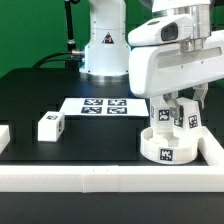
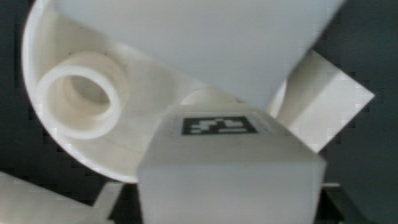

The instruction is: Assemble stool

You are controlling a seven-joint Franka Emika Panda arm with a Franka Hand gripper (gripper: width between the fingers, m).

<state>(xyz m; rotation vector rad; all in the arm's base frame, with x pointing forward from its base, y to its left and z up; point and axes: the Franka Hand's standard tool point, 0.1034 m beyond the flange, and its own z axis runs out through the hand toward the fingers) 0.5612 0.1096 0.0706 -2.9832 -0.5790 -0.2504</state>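
The round white stool seat (image 1: 166, 150) lies at the exterior view's right, against the corner of the border rails. Two tagged legs stand on it: one leg (image 1: 160, 116) stands free, and my gripper (image 1: 185, 106) is shut on the other leg (image 1: 189, 121), upright on the seat. In the wrist view the held leg (image 2: 222, 160) fills the space between the jaws of my gripper (image 2: 228, 205), its tag facing the camera. The seat (image 2: 54, 140) lies behind it with an open round socket (image 2: 80, 95), and the other leg (image 2: 331, 100) is beside it. A third leg (image 1: 50, 125) lies loose on the table at the left.
The marker board (image 1: 100, 105) lies flat at the table's middle back. A long white border rail (image 1: 90, 178) runs along the front and another rail (image 1: 214, 150) along the right. The robot's base (image 1: 103, 45) stands behind the marker board.
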